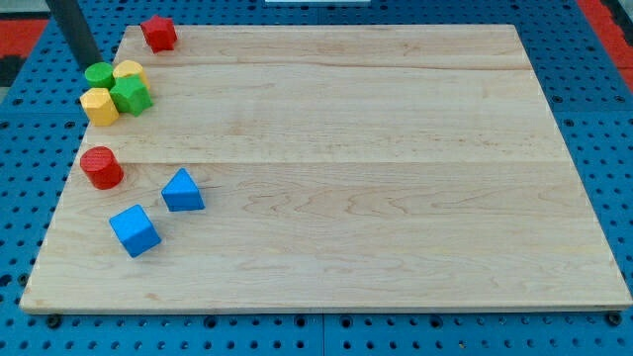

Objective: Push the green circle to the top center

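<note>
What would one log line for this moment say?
tip: just behind green circle | circle: left-edge cluster, by yellow and green blocks | top center: not reached
</note>
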Robot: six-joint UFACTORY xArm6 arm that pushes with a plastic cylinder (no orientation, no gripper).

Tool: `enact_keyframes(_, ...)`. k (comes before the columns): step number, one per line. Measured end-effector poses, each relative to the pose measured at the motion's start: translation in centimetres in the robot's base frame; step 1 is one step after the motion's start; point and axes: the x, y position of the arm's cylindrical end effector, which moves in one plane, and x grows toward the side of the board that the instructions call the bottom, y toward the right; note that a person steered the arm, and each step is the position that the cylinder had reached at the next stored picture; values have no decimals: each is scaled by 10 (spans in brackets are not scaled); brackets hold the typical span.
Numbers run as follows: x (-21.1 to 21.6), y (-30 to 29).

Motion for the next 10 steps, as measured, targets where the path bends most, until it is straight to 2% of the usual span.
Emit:
enact_keyframes(1, 31, 4)
enact_keyframes(2, 61, 34)
enact_keyframes(4, 69, 46)
enact_keyframes(5, 74, 80)
enact_keyframes(6, 106, 109)
enact_keyframes(7, 106, 79)
enact_keyframes(8, 149, 84)
enact_keyframes(9, 170, 126)
enact_keyframes(10, 170, 207)
